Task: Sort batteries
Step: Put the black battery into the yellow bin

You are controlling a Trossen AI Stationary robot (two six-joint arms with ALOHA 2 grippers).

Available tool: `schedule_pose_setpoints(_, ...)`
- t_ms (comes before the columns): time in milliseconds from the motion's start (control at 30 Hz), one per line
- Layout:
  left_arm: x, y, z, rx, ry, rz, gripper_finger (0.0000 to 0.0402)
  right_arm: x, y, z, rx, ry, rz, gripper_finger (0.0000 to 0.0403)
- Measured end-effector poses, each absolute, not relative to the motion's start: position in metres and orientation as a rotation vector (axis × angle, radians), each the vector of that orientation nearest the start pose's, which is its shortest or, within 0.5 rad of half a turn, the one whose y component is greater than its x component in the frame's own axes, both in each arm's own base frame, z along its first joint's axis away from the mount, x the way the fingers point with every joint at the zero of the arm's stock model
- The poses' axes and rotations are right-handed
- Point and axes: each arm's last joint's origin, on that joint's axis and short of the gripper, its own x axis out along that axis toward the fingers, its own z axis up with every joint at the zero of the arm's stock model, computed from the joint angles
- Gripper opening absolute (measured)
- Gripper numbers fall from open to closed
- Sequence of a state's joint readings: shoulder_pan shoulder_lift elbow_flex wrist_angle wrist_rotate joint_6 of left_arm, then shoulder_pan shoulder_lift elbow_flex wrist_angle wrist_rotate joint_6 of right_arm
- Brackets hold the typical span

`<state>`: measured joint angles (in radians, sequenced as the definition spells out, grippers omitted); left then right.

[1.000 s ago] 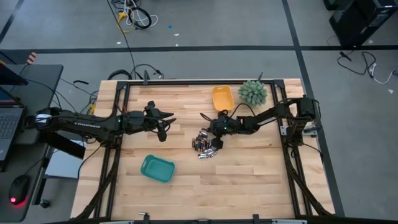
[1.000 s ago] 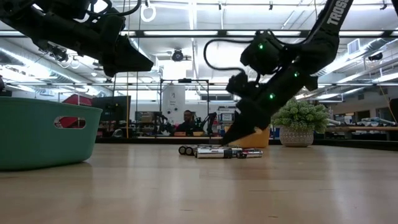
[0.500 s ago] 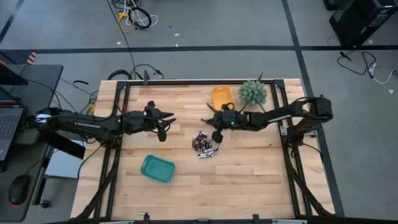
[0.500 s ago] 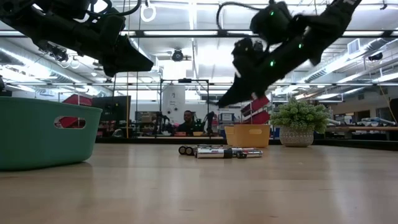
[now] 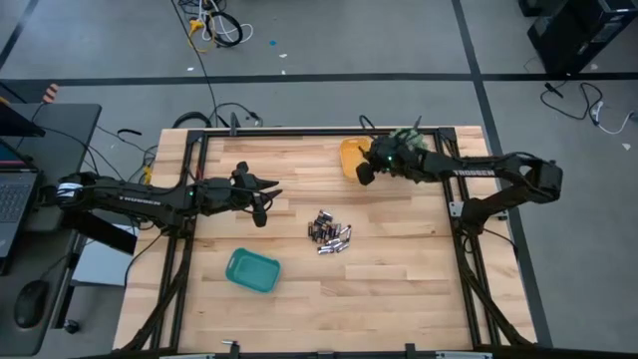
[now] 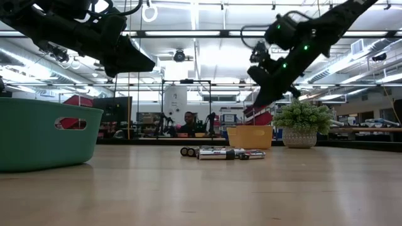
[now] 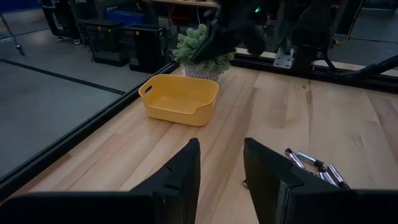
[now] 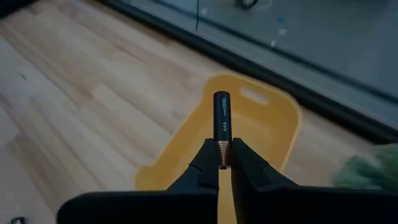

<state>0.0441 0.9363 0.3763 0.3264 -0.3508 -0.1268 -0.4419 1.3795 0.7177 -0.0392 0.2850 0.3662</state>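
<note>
While your right gripper [image 8: 224, 163] hangs over the yellow tray [image 8: 273, 134] at the table's [image 5: 399, 289] far edge, its fingers are clamped on one dark battery [image 8: 222, 121], which stands up past the fingertips with the tray's inside behind it. You have a small potted plant [image 5: 407, 148] just beside that tray, so room there is tight, though bare wood lies open on the near side. Your left gripper [image 7: 221, 168] hovers above the boards left of centre with its fingers apart and nothing between them. You can see the remaining batteries [image 5: 330, 234] lying in a loose pile mid-table, well apart from both grippers. Your teal tray [image 5: 251, 270] sits nearer the front-left; its contents, from the high view, are hard to make out.
</note>
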Motion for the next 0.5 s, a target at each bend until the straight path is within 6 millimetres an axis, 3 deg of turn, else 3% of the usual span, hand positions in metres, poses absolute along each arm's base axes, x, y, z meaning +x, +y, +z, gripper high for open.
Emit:
schedule_pose_setpoints(167,0.195,0.019,0.215,-0.089,0.203,0.407,0.0119,0.245,-0.135,0.185,0.413,0.612,-0.841,0.0028)
schedule_pose_setpoints(500,0.195,0.019,0.217,-0.074,0.192,0.404,0.0119,0.249,-0.131,0.197,0.378,0.521,-0.804,0.0083)
